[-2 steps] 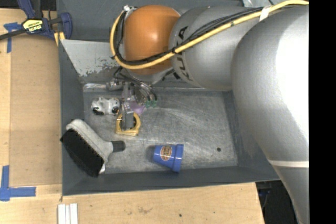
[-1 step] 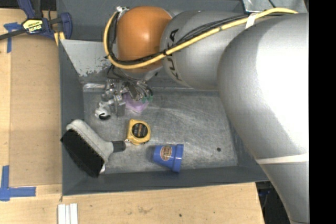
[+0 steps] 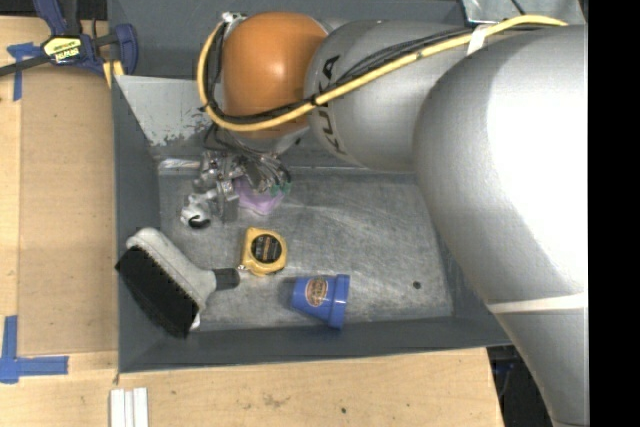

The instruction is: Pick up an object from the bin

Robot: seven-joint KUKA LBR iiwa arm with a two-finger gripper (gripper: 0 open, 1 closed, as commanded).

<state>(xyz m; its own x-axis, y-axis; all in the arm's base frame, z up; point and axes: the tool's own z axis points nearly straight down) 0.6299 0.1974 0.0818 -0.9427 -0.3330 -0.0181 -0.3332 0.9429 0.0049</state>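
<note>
My gripper hangs below the orange wrist cover, low over the bin's back-left floor. A small pale purple thing lies right under its front edge, partly hidden by it. Just to the left of the gripper sits a small silver and black metal piece. A round yellow tape measure lies a little nearer the front, apart from the gripper.
A blue cup lies on its side near the bin's front wall. A black brush with a pale grey handle rests in the front-left corner. The thick arm covers the bin's right side and back.
</note>
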